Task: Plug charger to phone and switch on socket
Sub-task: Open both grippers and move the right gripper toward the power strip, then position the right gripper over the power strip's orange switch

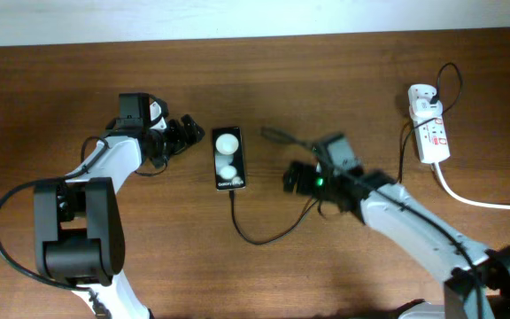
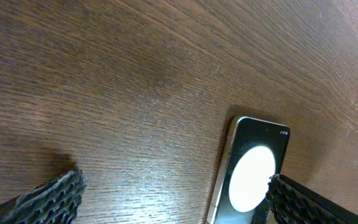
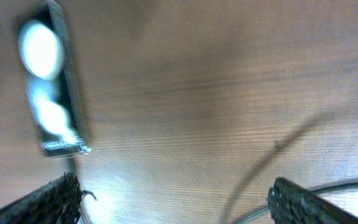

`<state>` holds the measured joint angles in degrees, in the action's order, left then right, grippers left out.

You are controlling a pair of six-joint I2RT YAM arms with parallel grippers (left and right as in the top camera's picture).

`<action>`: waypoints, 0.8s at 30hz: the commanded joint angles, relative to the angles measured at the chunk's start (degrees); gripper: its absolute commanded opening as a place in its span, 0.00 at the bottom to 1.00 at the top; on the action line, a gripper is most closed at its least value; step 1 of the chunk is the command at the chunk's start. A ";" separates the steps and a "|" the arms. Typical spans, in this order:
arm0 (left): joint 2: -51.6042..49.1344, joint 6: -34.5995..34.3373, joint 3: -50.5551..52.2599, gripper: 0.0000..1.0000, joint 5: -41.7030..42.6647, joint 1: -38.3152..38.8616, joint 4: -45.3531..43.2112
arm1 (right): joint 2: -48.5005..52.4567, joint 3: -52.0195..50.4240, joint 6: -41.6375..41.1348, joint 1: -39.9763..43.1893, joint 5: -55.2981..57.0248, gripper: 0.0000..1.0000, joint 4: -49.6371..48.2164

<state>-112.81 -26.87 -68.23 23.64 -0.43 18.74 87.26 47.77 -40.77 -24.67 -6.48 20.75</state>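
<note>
The phone (image 1: 229,159) lies flat near the middle of the desk (image 1: 343,71), a little left of centre, with its long side running from the far edge toward the near edge. It is a small, glossy black slab. Its screen shows two round white reflections one behind the other, and there is a line of tiny white text at its near end.

The charger (image 1: 255,241) is a thin black cable. It meets the phone's near end, dips toward the near edge in a loop, then climbs to the right and passes under the right arm. Whether its tip is seated in the phone cannot be told.

The socket (image 1: 429,128) is a short white power strip with red markings, lying near the far right corner of the desk. A white adapter (image 1: 422,96) sits at its far end, and a thick white cord (image 1: 485,200) trails off to the right edge.

The left pincer (image 1: 189,135) sits just left of the phone's far end, spread wide and holding nothing. Its wrist view shows one ribbed finger (image 2: 306,202) right at the phone's edge. The right pincer (image 1: 290,177) sits to the right of the phone, apart from it, with jaws also spread and empty above the bare wood.
</note>
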 commanded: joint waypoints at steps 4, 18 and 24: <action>-3.41 -0.72 2.51 0.99 -5.49 -0.85 1.73 | -1.79 22.56 11.87 14.86 4.68 0.99 25.42; -3.41 -0.72 2.51 0.99 -5.49 -0.85 1.73 | 1.36 29.27 14.86 46.80 8.17 0.99 29.27; -3.41 -0.72 2.51 0.99 -5.49 -0.85 1.73 | 7.37 29.81 14.88 50.29 8.79 0.99 20.83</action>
<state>-112.81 -26.89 -68.31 23.11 -0.47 18.87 90.43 76.75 -26.48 25.56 1.50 43.16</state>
